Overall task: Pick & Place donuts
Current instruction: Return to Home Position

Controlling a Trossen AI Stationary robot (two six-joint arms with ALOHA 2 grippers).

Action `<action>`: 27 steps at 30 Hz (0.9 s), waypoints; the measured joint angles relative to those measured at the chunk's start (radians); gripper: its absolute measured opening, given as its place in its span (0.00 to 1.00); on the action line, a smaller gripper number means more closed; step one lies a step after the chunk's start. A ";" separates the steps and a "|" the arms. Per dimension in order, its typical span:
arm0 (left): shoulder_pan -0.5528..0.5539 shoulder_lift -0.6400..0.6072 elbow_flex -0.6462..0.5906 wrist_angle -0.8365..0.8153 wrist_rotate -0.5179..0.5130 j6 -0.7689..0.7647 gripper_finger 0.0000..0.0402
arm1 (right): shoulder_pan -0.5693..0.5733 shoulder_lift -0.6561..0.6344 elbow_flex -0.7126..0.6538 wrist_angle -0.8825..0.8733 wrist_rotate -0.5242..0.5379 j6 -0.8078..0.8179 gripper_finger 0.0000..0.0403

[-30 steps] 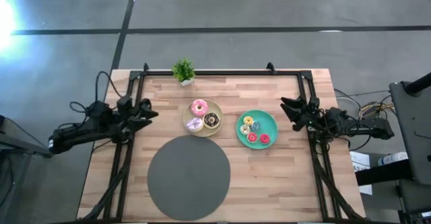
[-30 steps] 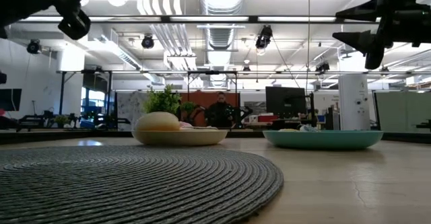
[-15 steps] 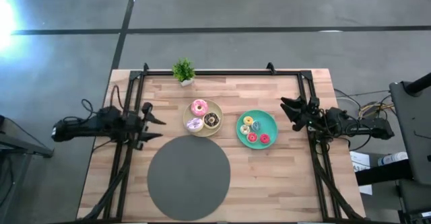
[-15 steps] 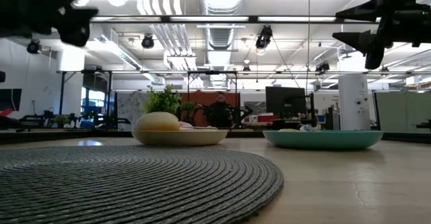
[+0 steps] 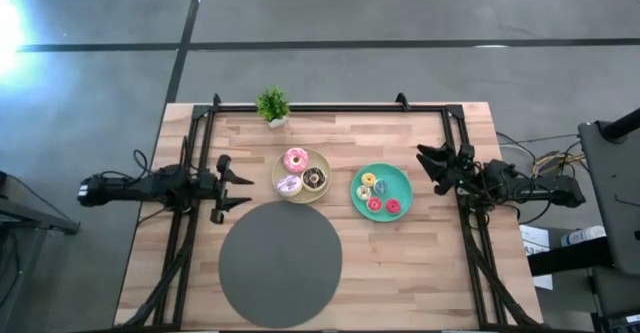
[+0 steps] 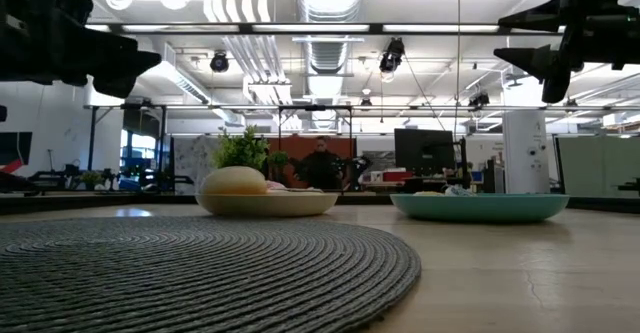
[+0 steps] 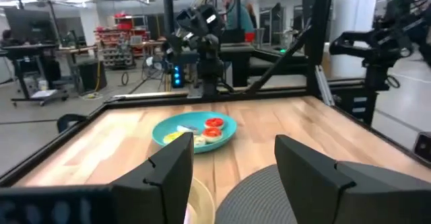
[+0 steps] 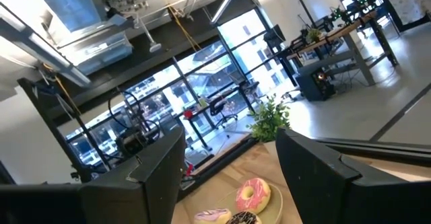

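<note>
Three larger donuts, pink (image 5: 295, 159), lilac (image 5: 289, 184) and brown (image 5: 314, 179), lie on a beige plate (image 5: 322, 159) at the table's middle. Several tiny donuts, red (image 5: 375, 204) and yellow (image 5: 367, 180) among them, lie on a teal plate (image 5: 404, 184). My left gripper (image 5: 240, 188) hangs open above the table, left of the beige plate, pointing right. My right gripper (image 5: 428, 168) hangs open in the air right of the teal plate. In the left wrist view the teal plate (image 7: 225, 125) shows ahead between the fingers.
A big dark grey round mat (image 5: 280, 264) covers the near middle of the table. A small potted plant (image 5: 272, 106) stands at the far edge. Black frame rails (image 5: 467, 223) run along the left and right sides. Bare wood lies near the right corner.
My left gripper has swung toward the near edge and a little to the right, turning level until its fingers point right at the beige plate. It has stayed open. The right arm and the donuts have kept still.
</note>
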 joint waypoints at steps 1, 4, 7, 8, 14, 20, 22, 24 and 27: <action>0.006 0.000 0.000 -0.003 0.000 0.000 0.46 | 0.000 0.000 0.000 0.000 0.000 0.000 0.56; 0.027 0.000 0.000 -0.007 0.000 0.001 0.46 | 0.000 0.001 0.000 0.000 0.000 0.000 0.56; 0.050 0.000 0.000 -0.006 0.000 -0.009 0.46 | 0.000 0.001 0.000 0.000 0.000 0.000 0.56; 0.058 0.000 0.000 -0.004 0.000 -0.016 0.46 | 0.000 0.001 0.000 0.000 0.000 0.000 0.56; 0.075 0.006 0.000 0.001 -0.002 -0.031 0.46 | 0.000 0.001 0.000 0.000 0.000 0.000 0.56; 0.075 0.013 0.000 0.001 -0.002 -0.033 0.46 | 0.000 0.001 0.000 0.000 0.000 0.000 0.56; 0.075 0.014 0.000 0.001 -0.002 -0.033 0.46 | 0.000 0.001 0.000 0.000 0.000 0.000 0.56; 0.075 0.017 -0.001 0.001 -0.002 -0.033 0.46 | 0.000 0.001 0.000 0.000 0.000 0.000 0.56; 0.075 0.017 -0.001 0.001 -0.002 -0.033 0.46 | 0.000 0.001 0.000 0.000 0.000 0.000 0.56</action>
